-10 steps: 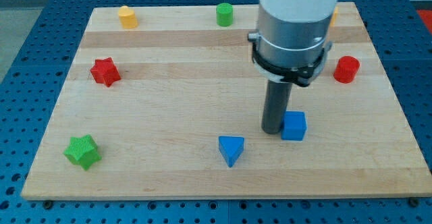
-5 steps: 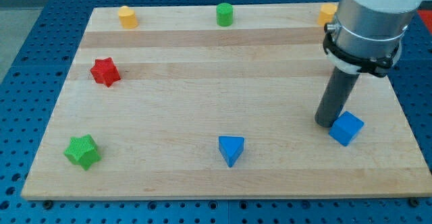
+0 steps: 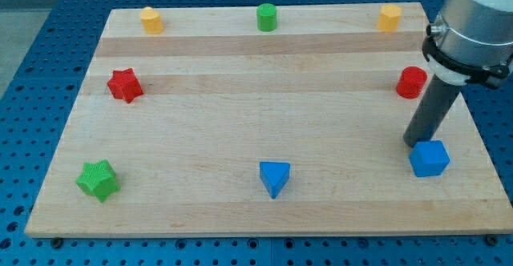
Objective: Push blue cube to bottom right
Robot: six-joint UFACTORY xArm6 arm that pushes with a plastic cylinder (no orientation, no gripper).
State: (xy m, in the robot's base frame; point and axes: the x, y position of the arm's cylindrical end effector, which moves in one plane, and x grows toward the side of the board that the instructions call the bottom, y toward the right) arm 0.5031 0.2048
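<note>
The blue cube (image 3: 430, 158) sits on the wooden board (image 3: 240, 122) near its right edge, low in the view. My tip (image 3: 416, 143) rests on the board just above and left of the cube, touching or almost touching its upper left corner. The dark rod rises from there to the grey arm body at the view's top right.
A red cylinder (image 3: 412, 82) stands just left of the rod's upper part, near the right edge. A blue triangle (image 3: 274, 177) lies at the bottom centre. A green star (image 3: 98, 179) is bottom left, a red star (image 3: 124, 85) left. Yellow (image 3: 151, 19), green (image 3: 267, 16) and orange (image 3: 389, 17) blocks line the top.
My tip has moved to the view's right and slightly up, pushing the blue cube from the board's lower middle to near the right edge. The red cylinder and orange block are now uncovered.
</note>
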